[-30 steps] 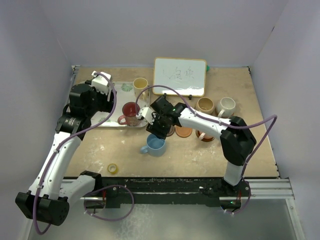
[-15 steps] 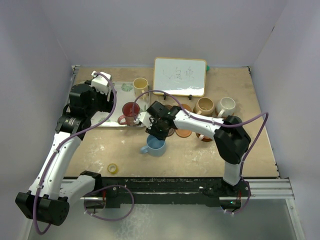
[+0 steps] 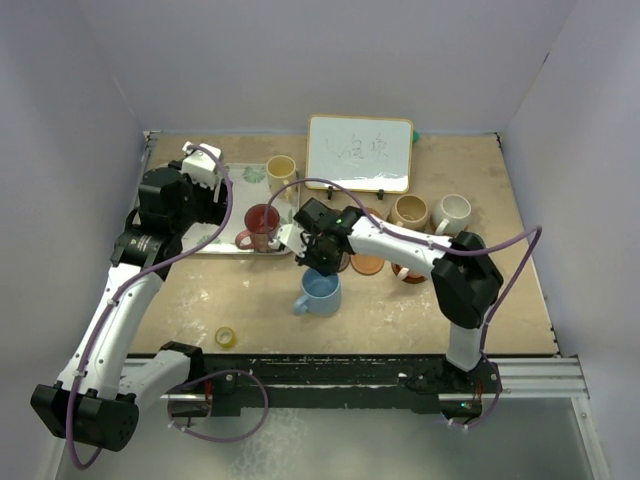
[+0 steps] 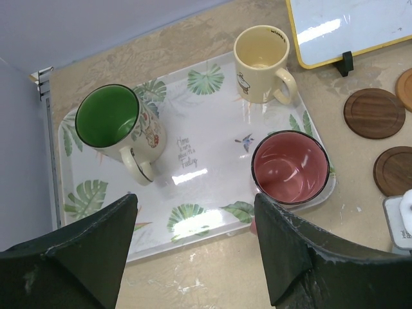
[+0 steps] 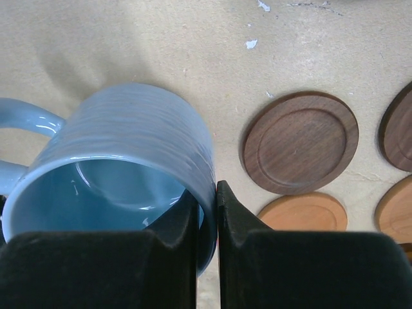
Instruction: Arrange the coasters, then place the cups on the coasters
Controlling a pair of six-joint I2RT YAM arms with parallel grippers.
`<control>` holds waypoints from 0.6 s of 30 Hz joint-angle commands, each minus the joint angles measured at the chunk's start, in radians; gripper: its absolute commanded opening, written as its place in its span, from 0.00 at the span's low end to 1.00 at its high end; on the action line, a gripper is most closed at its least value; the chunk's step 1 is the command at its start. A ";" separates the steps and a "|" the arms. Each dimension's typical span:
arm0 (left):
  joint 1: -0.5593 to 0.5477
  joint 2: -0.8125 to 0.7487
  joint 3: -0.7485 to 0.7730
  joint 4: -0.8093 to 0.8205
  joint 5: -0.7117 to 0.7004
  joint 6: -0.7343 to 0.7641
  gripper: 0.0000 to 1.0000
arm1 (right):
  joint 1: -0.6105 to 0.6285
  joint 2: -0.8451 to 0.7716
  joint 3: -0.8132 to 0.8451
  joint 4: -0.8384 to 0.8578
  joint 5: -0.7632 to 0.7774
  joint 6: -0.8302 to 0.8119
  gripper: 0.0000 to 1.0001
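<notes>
My right gripper point(image 5: 207, 193) is shut on the rim of the light blue cup point(image 5: 129, 141), one finger inside it and one outside. That cup point(image 3: 320, 292) stands on bare table near the middle. Wooden coasters point(image 5: 299, 141) lie just to its right, a dark one beside an orange one point(image 5: 302, 212). My left gripper point(image 4: 193, 206) hangs open over the tray's near edge, holding nothing. On the tray point(image 4: 212, 122) stand a red cup point(image 4: 290, 166), a yellow cup point(image 4: 261, 55) and a green-lined cup point(image 4: 109, 119). Further right stand a tan cup point(image 3: 410, 211) and a white cup point(image 3: 452, 211).
A whiteboard point(image 3: 360, 152) stands propped at the back. A small yellow tape roll point(image 3: 226, 337) lies near the front left. Another cup point(image 3: 410, 272) sits partly hidden under the right arm. Two dark coasters point(image 4: 374, 112) lie right of the tray.
The right gripper has closed onto the blue cup's rim. The cup has shifted slightly rightward and toward the near edge. The left arm has not moved.
</notes>
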 commanded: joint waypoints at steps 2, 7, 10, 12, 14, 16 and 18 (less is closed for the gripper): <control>0.008 -0.013 0.014 0.028 -0.004 0.006 0.70 | 0.002 -0.142 0.066 -0.088 -0.022 -0.077 0.00; 0.008 -0.006 0.026 0.013 0.007 -0.003 0.71 | -0.006 -0.207 0.072 -0.122 0.029 -0.165 0.00; 0.008 0.001 0.034 0.006 0.013 -0.004 0.71 | -0.036 -0.232 0.086 -0.132 0.026 -0.208 0.00; 0.008 -0.001 0.039 -0.002 0.022 -0.002 0.72 | -0.068 -0.238 0.103 -0.141 0.019 -0.242 0.00; 0.008 -0.005 0.036 0.000 0.021 0.001 0.72 | -0.110 -0.234 0.126 -0.143 0.002 -0.270 0.00; 0.008 -0.003 0.035 0.000 0.022 0.001 0.72 | -0.171 -0.220 0.162 -0.148 -0.036 -0.306 0.00; 0.008 -0.009 0.035 -0.004 0.027 0.003 0.72 | -0.215 -0.196 0.199 -0.156 -0.046 -0.340 0.00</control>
